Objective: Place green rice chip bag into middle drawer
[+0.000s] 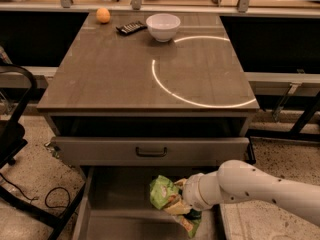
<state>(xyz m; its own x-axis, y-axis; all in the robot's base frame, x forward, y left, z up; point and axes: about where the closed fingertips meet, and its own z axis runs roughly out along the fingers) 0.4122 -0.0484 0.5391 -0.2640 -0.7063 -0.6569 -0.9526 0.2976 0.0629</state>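
The green rice chip bag (164,193) is crumpled and hangs over the right part of the open middle drawer (117,204), a grey tray pulled out at the bottom of the view. My gripper (181,200) comes in from the right on a white arm and is shut on the bag. The bag covers most of the fingers. I cannot tell whether the bag's lower end touches the drawer floor.
Above the open drawer is a grey drawer front with a black handle (151,152). On the tabletop at the back stand a white bowl (163,26), a black remote (131,28) and an orange (103,15). A black chair (15,134) stands at the left.
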